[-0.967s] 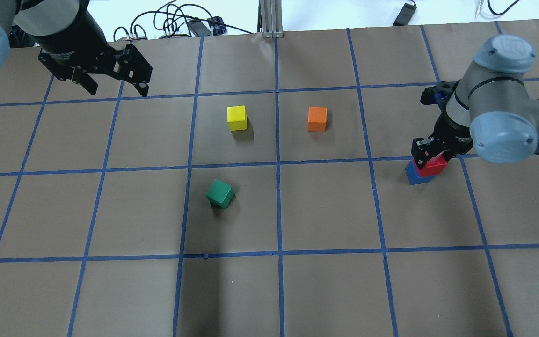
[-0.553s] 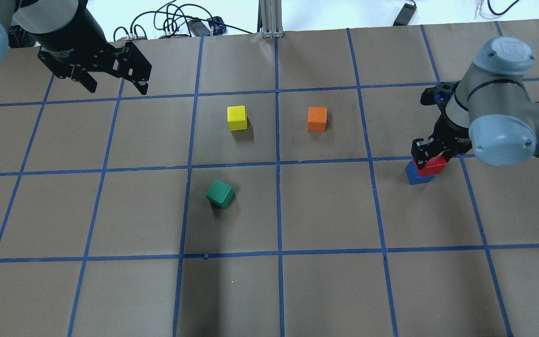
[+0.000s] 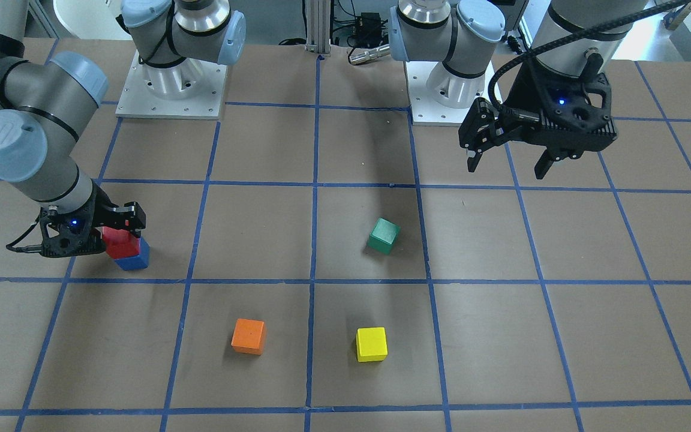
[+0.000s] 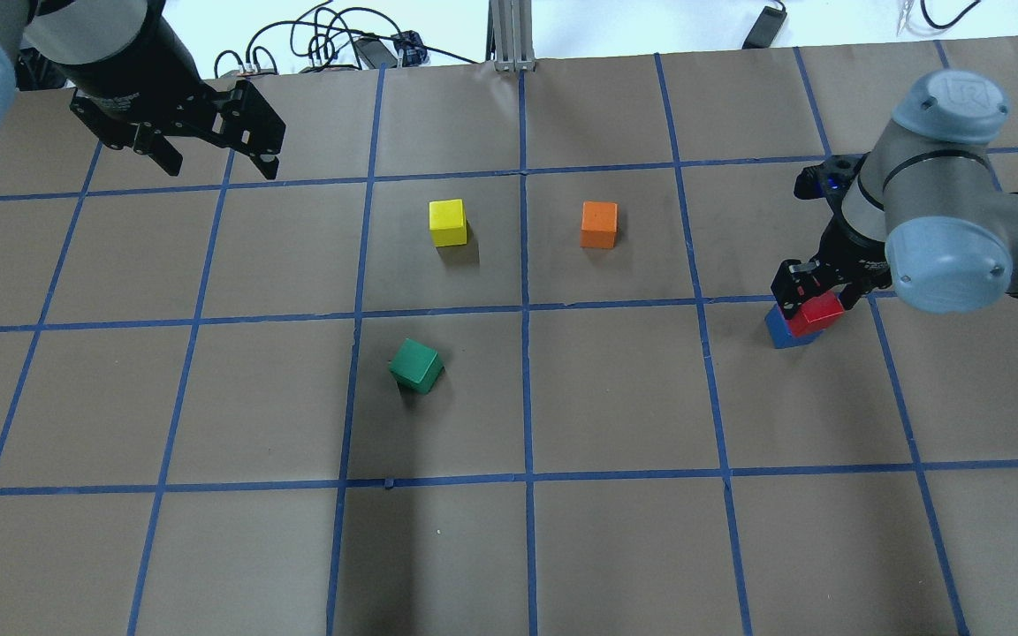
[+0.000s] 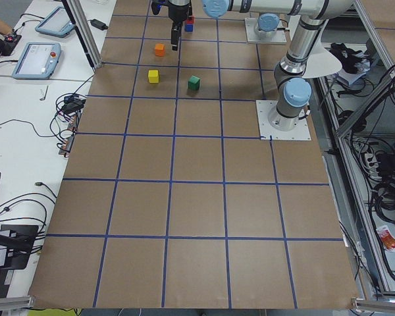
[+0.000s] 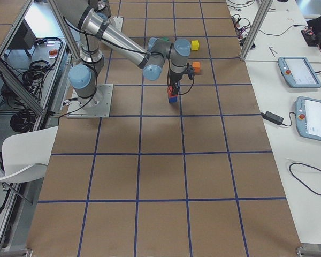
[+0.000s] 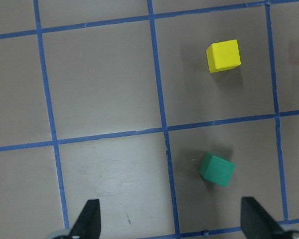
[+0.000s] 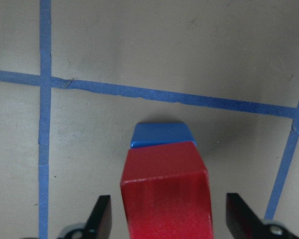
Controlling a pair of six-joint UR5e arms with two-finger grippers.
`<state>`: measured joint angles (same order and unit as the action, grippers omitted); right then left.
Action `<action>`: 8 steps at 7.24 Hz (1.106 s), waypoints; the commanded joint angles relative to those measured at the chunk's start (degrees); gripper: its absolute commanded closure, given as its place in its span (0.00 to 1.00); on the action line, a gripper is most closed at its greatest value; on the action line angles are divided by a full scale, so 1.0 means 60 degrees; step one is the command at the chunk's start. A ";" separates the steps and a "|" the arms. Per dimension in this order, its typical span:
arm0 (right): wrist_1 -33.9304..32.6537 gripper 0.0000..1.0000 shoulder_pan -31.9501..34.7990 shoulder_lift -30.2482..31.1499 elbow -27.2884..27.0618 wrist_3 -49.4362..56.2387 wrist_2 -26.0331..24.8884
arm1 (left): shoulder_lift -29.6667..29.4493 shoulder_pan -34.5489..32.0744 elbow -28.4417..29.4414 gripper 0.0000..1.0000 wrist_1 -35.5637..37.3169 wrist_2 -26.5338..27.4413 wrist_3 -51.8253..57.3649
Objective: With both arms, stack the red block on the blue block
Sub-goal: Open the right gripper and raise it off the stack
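Note:
The red block (image 4: 815, 314) sits on the blue block (image 4: 777, 333) at the table's right side, slightly offset and turned on it. They also show in the front view, red block (image 3: 119, 245) on blue block (image 3: 138, 260). My right gripper (image 4: 811, 291) is open around the red block. In the right wrist view the red block (image 8: 164, 191) stands between the fingers (image 8: 100, 216) with a gap on each side, and the blue block (image 8: 162, 134) peeks out behind it. My left gripper (image 4: 213, 163) is open and empty, raised over the far left of the table.
A yellow cube (image 4: 447, 222) and an orange cube (image 4: 598, 224) sit mid-table on the far side. A green cube (image 4: 415, 365) lies turned, nearer the middle. The left wrist view shows the green cube (image 7: 217, 169) and the yellow cube (image 7: 223, 55) above it.
My right gripper's fingers have spread away from the red block, which stays on the blue block. My left gripper has not moved.

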<state>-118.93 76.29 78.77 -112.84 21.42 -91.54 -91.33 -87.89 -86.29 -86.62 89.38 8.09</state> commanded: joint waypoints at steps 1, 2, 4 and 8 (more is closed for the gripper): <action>0.0016 0.00 0.0000 0.0098 0.0100 -0.0040 -0.0050 | 0.0001 0.0000 -0.0004 0.00 -0.0006 0.0000 0.0000; 0.0234 0.00 0.0029 0.0215 0.0420 -0.0054 -0.0079 | 0.0001 0.0000 -0.0004 0.00 -0.0006 0.0000 0.0000; 0.2830 0.00 0.0247 0.0727 0.1981 -0.0273 -0.0065 | 0.0001 0.0000 0.0011 0.00 0.0008 0.0000 0.0000; 0.6050 0.00 0.1958 0.0933 0.4858 -0.3124 -0.0080 | -0.0057 0.0000 0.0084 0.00 -0.0006 -0.0015 0.0044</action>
<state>-85.86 84.12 83.70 -87.38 7.81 -92.01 -91.63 -87.89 -85.88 -86.64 89.31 8.40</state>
